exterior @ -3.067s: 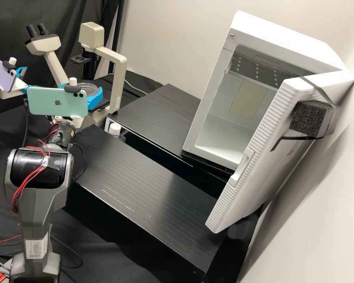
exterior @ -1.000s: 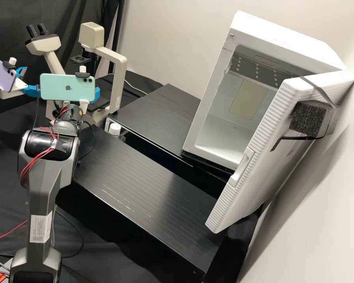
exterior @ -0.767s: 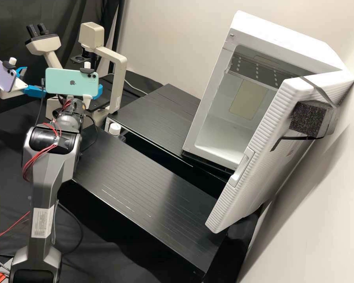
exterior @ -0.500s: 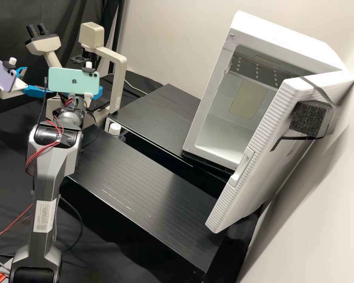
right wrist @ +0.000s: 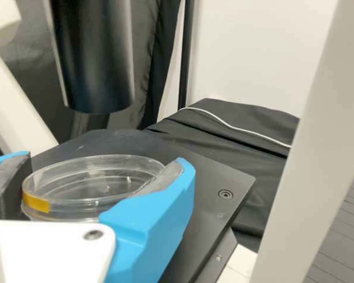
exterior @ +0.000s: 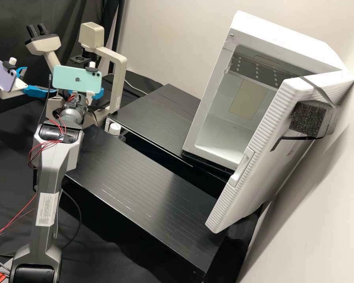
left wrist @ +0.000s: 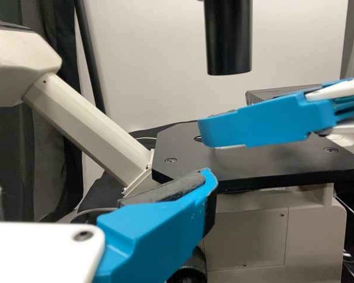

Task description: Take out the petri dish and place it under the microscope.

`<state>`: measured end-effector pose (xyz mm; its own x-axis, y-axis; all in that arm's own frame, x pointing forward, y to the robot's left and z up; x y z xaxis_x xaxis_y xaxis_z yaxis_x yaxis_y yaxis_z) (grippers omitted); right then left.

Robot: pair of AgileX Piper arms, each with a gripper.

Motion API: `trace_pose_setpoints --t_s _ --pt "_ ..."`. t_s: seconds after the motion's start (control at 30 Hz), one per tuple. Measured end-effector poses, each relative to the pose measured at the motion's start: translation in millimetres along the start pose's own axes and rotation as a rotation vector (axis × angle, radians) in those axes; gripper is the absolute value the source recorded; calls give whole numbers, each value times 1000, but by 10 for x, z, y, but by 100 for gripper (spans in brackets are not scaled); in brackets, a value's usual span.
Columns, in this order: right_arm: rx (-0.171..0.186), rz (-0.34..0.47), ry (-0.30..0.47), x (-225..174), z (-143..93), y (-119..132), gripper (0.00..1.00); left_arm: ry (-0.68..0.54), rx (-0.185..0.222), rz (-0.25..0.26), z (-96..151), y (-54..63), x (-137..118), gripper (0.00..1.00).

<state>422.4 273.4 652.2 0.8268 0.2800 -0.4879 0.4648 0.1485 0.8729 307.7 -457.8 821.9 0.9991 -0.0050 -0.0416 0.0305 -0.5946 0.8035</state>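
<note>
Above the stage of the microscope: the clear dish, yellow tape on its side; whether it touches the stage, I can't tell from here.
Right end effector: at the microscope, pinching the dish between two blue fingers.
Left end effector: near the microscope, its fingers spread apart.
Fridge: well apart from the microscope, door open.
Bottle: white-capped, near the microscope's base.
</note>
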Motion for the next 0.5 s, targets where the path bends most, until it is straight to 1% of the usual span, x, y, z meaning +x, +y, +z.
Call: trace_pose_setpoints --t_s 0.03,0.13,0.3,0.33,0.37,0.5 --pt "7 5 -4 21 -1 9 0 0 0 0 0 0 0 100" --pt "2 13 -13 77 9 -1 0 0 0 0 0 0 0 100" --pt "14 21 -27 139 29 -5 0 0 0 0 0 0 0 100" --pt "8 21 -29 144 28 -3 0 0 0 0 0 0 0 100" --pt "12 21 -27 149 14 -3 0 0 0 0 0 0 0 100" --pt "5 21 -36 161 -2 -31 0 0 0 0 0 0 0 100"
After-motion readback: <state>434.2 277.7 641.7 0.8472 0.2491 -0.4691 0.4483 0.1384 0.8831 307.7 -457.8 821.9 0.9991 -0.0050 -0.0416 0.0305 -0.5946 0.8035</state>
